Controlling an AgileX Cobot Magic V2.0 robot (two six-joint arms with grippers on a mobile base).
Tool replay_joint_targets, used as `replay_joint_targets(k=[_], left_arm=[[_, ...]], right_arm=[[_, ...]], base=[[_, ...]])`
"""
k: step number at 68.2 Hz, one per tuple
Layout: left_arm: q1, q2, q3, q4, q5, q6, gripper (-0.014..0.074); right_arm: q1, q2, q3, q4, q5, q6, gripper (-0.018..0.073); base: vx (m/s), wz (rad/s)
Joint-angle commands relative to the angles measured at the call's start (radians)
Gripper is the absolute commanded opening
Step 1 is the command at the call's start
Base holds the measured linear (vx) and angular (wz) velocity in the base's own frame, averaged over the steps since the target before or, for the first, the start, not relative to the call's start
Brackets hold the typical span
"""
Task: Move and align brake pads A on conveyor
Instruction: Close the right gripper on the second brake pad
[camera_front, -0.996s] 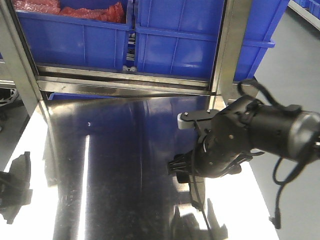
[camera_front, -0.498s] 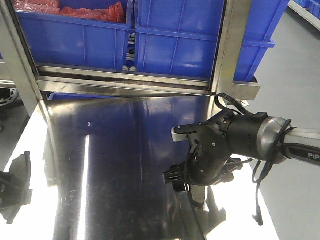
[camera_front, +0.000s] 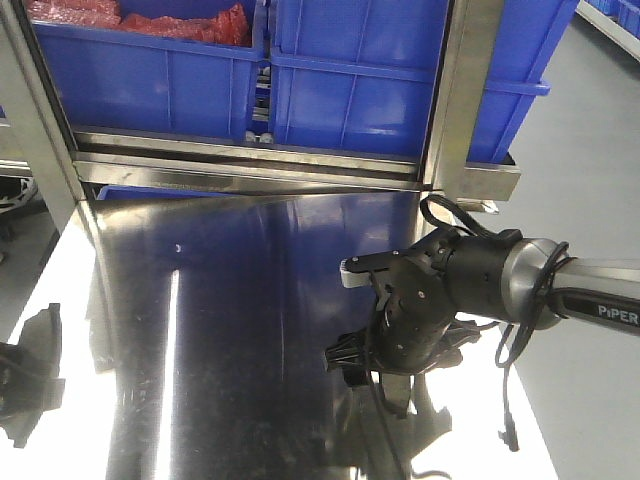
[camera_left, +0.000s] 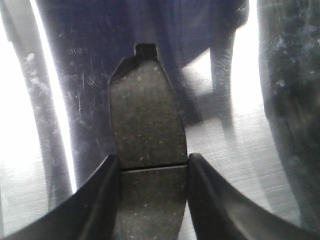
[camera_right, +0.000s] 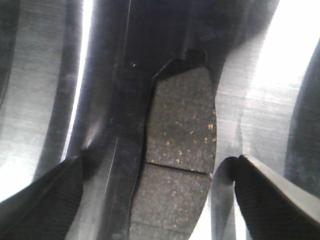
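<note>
In the left wrist view my left gripper (camera_left: 153, 175) is shut on a brake pad (camera_left: 147, 125). Its black fingers (camera_left: 97, 200) press both long edges just below the centre groove, over the shiny steel conveyor (camera_left: 260, 165). In the right wrist view my right gripper (camera_right: 157, 200) is open. Its fingers (camera_right: 272, 197) stand wide apart on either side of a second brake pad (camera_right: 182, 130), which lies flat on the steel, grainy face up. The right arm (camera_front: 450, 295) reaches low over the conveyor in the front view. The conveyor is in view.
Blue bins (camera_front: 350, 70), one holding red bags (camera_front: 190, 25), sit on a steel rack (camera_front: 250, 165) behind the conveyor (camera_front: 230, 300). A steel post (camera_front: 455, 100) stands at the back right. The conveyor's right edge lies close by the right arm.
The right arm has swung down and a little left, bringing its wrist lower over the conveyor. Nothing else in the front view has moved.
</note>
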Motion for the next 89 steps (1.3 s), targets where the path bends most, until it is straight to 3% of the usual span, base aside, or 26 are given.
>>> replay_joint_targets(k=[1,51,76,89], left_arm=[[-0.004,-0.014,-0.022,-0.005,-0.057,0.000,0.0183],[-0.004,-0.014,-0.022,-0.005,-0.057,0.000,0.0183],[-0.004,-0.014,-0.022,-0.005,-0.057,0.000,0.0183],[-0.004,-0.014,-0.022,-0.005,-0.057,0.000,0.0183]], right_arm=[[-0.004,-0.040,-0.027,-0.016,-0.027,0.002,0.0555],[-0.004,-0.040,-0.027,-0.017,-0.032,0.001,0.0106],[-0.004,-0.099,-0.024,-0.030,-0.074,-0.004,0.0066],[-0.004,-0.162,0.043,-0.030,-0.166,-0.004,0.0067]], base=[[0.00,0.00],[0.00,0.00],[0.00,0.00],[0.00,0.00]])
